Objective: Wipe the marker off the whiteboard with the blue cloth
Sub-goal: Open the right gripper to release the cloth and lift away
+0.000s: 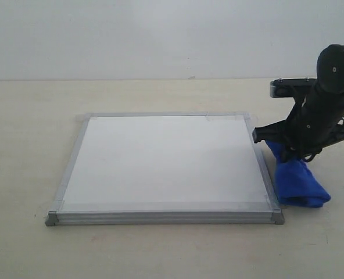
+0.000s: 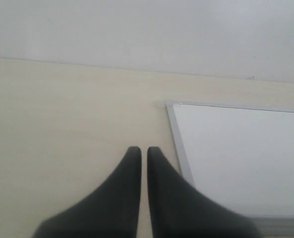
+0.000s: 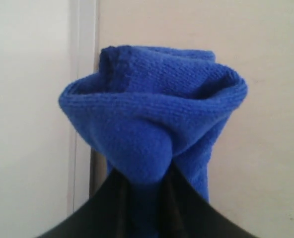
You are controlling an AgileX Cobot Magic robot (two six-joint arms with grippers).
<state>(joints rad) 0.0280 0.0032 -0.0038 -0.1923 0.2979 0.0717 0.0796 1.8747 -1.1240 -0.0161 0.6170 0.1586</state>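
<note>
One whiteboard (image 1: 166, 160), one blue cloth (image 1: 297, 183) and two pincers are counted, all on or over a single pale bench (image 1: 32, 145). The whiteboard is laid flat on the middle of the bench, well clear of the far edge, and its face is seen as plain white inside a grey metal frame in every view. The blue cloth is found toward the right side of the bench, just beside the whiteboard's right frame and close to the board's near right corner. Whether the cloth touches the frame cannot be told. Its upper end is pinched by the right pincer (image 1: 289, 146), whose fingers (image 3: 186, 208) are closed on the gathered fabric. From there the cloth hangs below the pincer as a thick bundle, and its lower end appears to be set on the bench surface. In the right wrist view the bundle is seen bulging straight out past the fingertips, with the board's frame running behind it on one side and bare bench on the other. The left pincer (image 2: 144, 159) is shown only in the left wrist view. Its two dark fingers are pressed almost together, with only a thin slit between them, and nothing is held. It is placed over bare bench beside the whiteboard's left frame, pointed toward the far edge.
</note>
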